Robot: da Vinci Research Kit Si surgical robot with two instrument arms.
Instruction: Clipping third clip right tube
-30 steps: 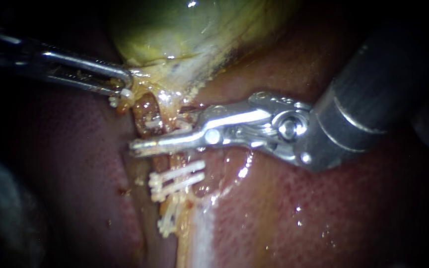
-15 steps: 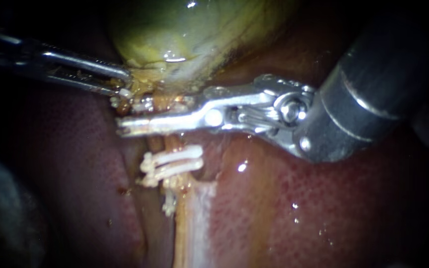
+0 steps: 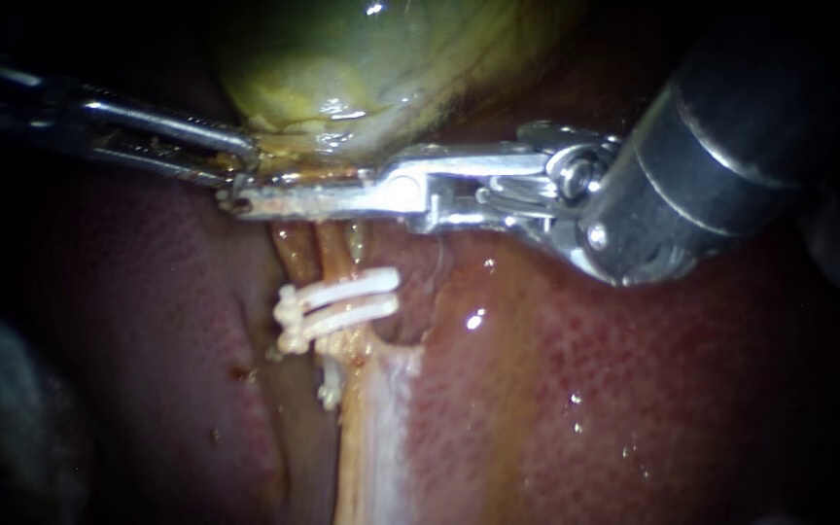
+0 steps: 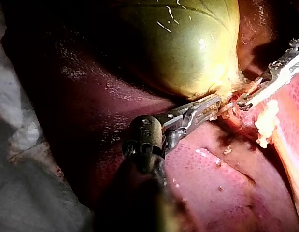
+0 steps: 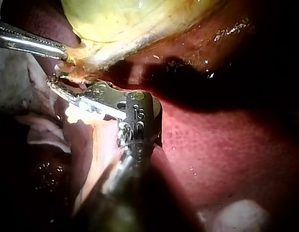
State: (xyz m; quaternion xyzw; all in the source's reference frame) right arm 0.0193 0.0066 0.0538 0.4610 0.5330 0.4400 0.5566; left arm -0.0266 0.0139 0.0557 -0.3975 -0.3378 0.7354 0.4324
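Note:
The yellow-green gallbladder (image 3: 371, 58) hangs over the red liver (image 3: 585, 389). Two orange tubes run down from its neck, the left tube (image 3: 296, 258) and the right tube (image 3: 334, 255). Two white clips (image 3: 342, 303) sit side by side across them. My right instrument (image 3: 235, 201) lies level across the tops of the tubes, just under the neck, its jaws open around the tube. My left instrument (image 3: 240, 165) grips the neck tissue right above that tip, as the left wrist view shows (image 4: 212, 105). In the right wrist view the right instrument (image 5: 55, 84) has the clips (image 5: 84, 113) beside it.
A small white fragment (image 3: 328, 394) clings to the tissue below the clips, above a pale band (image 3: 386, 437) running down the liver. White cloth (image 4: 14, 121) lies behind my left instrument's shaft. The two instrument tips almost touch.
My right instrument has slid up the tubes from just above the clips to the gallbladder neck. The clips and tubes shifted up with it. The left instrument held still.

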